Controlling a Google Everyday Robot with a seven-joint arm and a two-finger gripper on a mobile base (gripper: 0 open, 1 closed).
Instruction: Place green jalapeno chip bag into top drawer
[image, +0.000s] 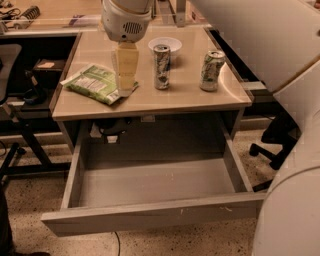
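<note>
The green jalapeno chip bag (94, 83) lies flat on the left part of the tan desk top (190, 97). My gripper (125, 89) hangs from above with its pale fingers pointing down at the bag's right edge, well above the desk top. The top drawer (150, 215) is pulled wide open below the desk, with a smooth grey inside that holds nothing.
Two silvery-green cans (161, 66) (211, 70) stand on the desk to the right of the gripper. A white bowl (166, 44) sits behind them. My white arm (270, 45) fills the right side. Chairs stand at left (10, 100) and right (272, 140).
</note>
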